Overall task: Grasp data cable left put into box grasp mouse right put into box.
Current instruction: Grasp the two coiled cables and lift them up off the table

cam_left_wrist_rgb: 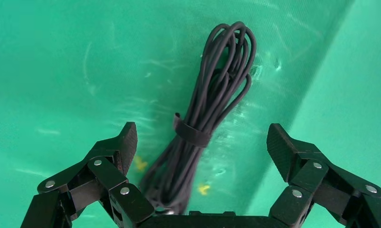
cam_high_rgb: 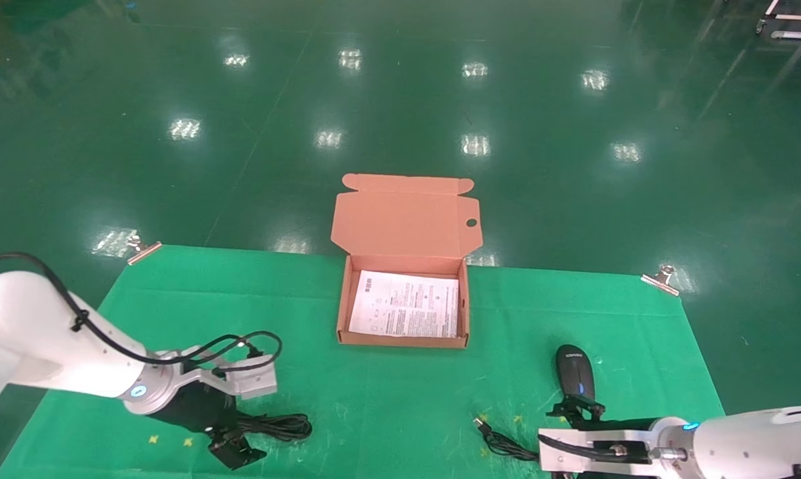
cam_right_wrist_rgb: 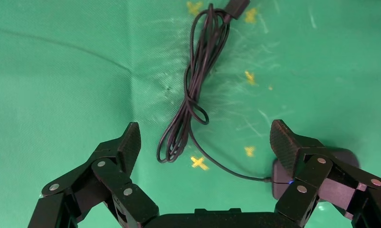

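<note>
white leaflet point(cam_high_rgb: 404, 304) in box point(cam_high_rgb: 342, 313), print too small to read

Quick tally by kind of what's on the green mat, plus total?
Bundled black data cable: 1
Black oval wired mouse: 1
Open orange-brown cardboard box: 1
White printed leaflet in the box: 1
Total: 4
Open left gripper hovers over the cable; open right gripper hovers by the mouse.

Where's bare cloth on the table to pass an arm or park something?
Free: the broad cloth between the data cable and the mouse, in front of the box, and the strips either side of the box. Crowded: the near left corner under the open left pincer, and the near right around the mouse cord and open right pincer.
</note>
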Motion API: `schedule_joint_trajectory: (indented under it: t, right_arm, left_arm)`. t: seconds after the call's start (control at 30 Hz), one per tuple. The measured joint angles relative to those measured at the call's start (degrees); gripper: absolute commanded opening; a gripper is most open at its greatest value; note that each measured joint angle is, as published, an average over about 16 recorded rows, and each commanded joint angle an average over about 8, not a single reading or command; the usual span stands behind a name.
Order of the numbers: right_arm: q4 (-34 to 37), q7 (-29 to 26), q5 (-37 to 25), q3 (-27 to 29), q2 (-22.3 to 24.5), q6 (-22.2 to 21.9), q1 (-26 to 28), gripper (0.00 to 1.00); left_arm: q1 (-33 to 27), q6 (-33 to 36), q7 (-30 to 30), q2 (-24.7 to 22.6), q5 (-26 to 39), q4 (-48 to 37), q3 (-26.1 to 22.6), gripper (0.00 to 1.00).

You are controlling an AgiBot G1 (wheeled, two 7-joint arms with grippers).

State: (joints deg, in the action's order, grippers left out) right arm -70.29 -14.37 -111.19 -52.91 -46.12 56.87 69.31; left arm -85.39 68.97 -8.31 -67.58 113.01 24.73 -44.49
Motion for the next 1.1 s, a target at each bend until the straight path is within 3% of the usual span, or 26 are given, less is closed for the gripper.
schedule_joint_trajectory:
  t: [0.23, 0.27, 0.5, 0.53, 1.1]
  right_arm:
    - [3.52, 0.84, -0.03, -0.29, -2.04, -1.63, -0.72, 1.0]
    - [3.98, 0.97, -0.02, -0.32, -2.28, -1.82, -0.81, 0.92]
    - [6.54, 1.69, 0.08, -0.47, -3.5, -2.68, -1.12, 0.05]
    - [6.75, 1.76, 0.09, -0.47, -3.59, -2.75, -1.13, 0.0]
    - [6.84, 1.8, 0.19, -0.44, -3.62, -2.73, -1.07, 0.0]
  left_arm:
    - [-1.42, -1.17, 3.57, -1.37, -1.1, -6.8, 0.65, 0.99]
    - [-1.6, -1.36, 4.07, -1.51, -1.2, -7.52, 0.72, 0.91]
    - [-2.49, -2.28, 6.22, -2.07, -2.05, -10.86, 1.31, 0.05]
    - [-2.56, -2.34, 6.36, -2.1, -2.14, -11.11, 1.37, 0.0]
    - [-2.56, -2.33, 6.4, -2.07, -2.22, -11.04, 1.4, 0.0]
